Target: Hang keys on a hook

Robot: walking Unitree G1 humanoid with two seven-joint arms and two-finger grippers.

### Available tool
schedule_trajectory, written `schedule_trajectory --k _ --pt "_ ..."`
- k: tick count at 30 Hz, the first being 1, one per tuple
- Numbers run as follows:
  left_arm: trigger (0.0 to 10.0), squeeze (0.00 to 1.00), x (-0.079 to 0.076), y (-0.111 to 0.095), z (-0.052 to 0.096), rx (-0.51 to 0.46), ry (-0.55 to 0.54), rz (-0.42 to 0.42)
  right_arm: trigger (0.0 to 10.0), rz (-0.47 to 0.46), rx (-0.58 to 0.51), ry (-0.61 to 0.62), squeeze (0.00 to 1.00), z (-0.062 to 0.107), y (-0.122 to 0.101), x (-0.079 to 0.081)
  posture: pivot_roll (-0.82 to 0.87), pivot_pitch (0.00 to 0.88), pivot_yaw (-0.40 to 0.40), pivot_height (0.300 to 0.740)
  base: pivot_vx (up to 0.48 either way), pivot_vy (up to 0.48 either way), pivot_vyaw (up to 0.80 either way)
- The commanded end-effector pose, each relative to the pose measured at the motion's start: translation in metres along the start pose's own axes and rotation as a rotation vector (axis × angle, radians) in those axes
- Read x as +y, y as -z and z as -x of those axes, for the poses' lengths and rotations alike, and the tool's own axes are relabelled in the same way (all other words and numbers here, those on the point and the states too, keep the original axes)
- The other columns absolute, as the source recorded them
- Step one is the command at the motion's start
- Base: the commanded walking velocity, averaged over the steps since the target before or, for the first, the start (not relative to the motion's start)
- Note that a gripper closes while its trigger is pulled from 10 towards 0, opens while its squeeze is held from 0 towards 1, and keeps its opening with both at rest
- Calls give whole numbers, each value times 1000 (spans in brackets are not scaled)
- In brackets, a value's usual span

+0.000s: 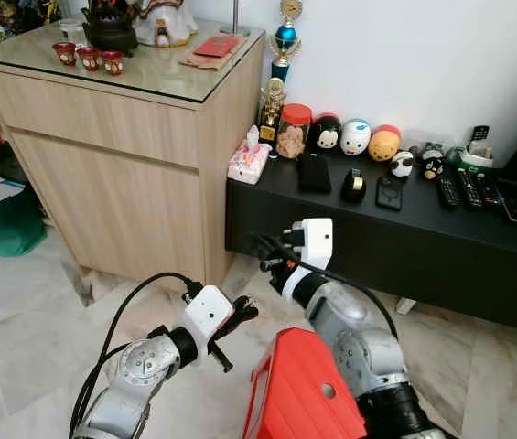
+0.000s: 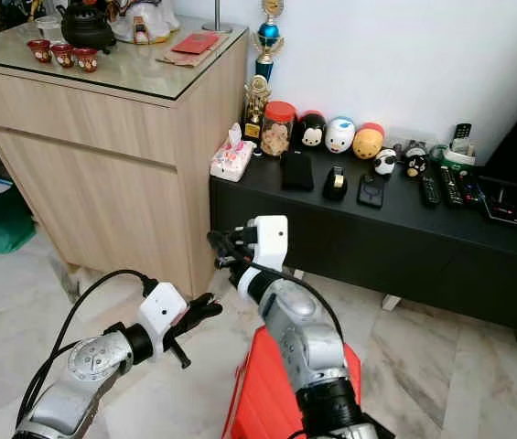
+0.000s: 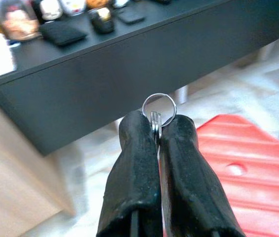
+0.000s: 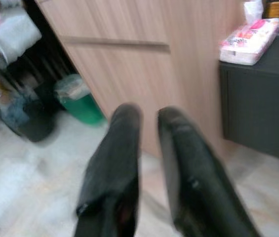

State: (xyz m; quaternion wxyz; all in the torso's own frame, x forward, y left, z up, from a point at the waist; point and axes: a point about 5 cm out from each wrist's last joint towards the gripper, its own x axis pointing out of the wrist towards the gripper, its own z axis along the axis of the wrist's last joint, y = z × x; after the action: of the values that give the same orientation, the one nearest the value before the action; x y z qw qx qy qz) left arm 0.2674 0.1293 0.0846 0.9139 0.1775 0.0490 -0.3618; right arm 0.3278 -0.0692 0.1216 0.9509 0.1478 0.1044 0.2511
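Left wrist view shows the left gripper pinching the keys, low over the floor near a black cabinet; the right gripper, slightly parted, holds nothing; carrying seems underway; next, finding a hook.

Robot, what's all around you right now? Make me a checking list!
Surface: pale marble floor; black low cabinet.
Job's things: keys pinched in left gripper; hook: nothing seen.
Clutter: toy figures, remotes, tissue pack on the black low cabinet.
Grippers: left gripper shut on keys; right gripper open, empty.
Cables: black cable looping at left arm.
Surroundings: wooden cabinet, red stool.
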Motion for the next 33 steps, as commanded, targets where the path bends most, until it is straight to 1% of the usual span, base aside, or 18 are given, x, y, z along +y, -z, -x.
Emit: schedule_trajectory --k 1,2,3,4,7,11,12,13,15,16,20,23,24,26,27,28,30,33 --pt "1608 0 6 10 4 59 -59 -15 10000 36 7 168 0 10 1 -39 101 0 -136 740 0 0 0" --pt "1608 0 9 12 5 70 -80 -21 10000 52 13 202 0 13 1 -46 101 0 -136 740 0 0 0" --pt "4588 0 12 13 6 74 -104 -31 10000 78 23 246 0 16 2 -57 98 0 -135 740 0 0 0" --pt "10000 0 18 14 10 77 -156 -40 10000 110 54 342 0 26 7 -81 99 0 -135 740 0 0 0" --pt "10000 0 27 17 15 92 -227 -62 10000 124 123 445 0 43 21 -108 100 0 -133 740 0 0 0" --pt "10000 0 40 24 22 139 -342 -96 10000 125 251 519 0 62 50 -127 97 0 -130 740 0 0 0" --pt "10000 0 40 24 22 139 -342 -96 10000 125 251 519 0 62 50 -127 97 0 -130 740 0 0 0" --pt "10000 0 48 29 26 176 -428 -92 10000 123 320 538 0 71 68 -132 99 0 -128 740 0 0 0" --pt "10000 0 53 33 29 195 -471 -82 10000 122 354 542 0 76 77 -133 100 0 -128 740 0 0 0" --pt "10000 0 60 42 35 249 -546 -76 10000 110 414 562 0 87 95 -135 100 0 -128 740 0 0 0" --pt "10000 0 62 65 46 319 -619 -10 10000 103 506 593 0 104 120 -137 99 0 -125 740 0 0 0" --pt "10000 0 54 89 55 383 -661 98 10000 89 566 608 0 118 138 -136 97 0 -128 740 0 0 0" --pt "10000 0 54 89 55 383 -661 98 10000 89 566 608 0 118 138 -136 97 0 -128 740 0 0 0" --pt "10000 0 39 113 64 463 -684 187 10000 78 600 620 0 129 149 -136 88 0 -127 740 0 0 0" --pt "10000 0 39 113 64 463 -684 187 10000 78 600 620 0 129 149 -136 88 0 -127 740 0 0 0" --pt "10000 0 26 130 70 532 -689 255 10000 63 613 630 0 136 156 -135 86 0 -127 740 0 0 0" --pt "10000 0 18 138 73 564 -689 289 10000 54 619 636 0 140 159 -135 85 0 -128 740 0 0 0" --pt "10000 0 -13 163 85 673 -680 433 10000 19 645 653 0 152 171 -133 79 0 -132 740 0 0 0"
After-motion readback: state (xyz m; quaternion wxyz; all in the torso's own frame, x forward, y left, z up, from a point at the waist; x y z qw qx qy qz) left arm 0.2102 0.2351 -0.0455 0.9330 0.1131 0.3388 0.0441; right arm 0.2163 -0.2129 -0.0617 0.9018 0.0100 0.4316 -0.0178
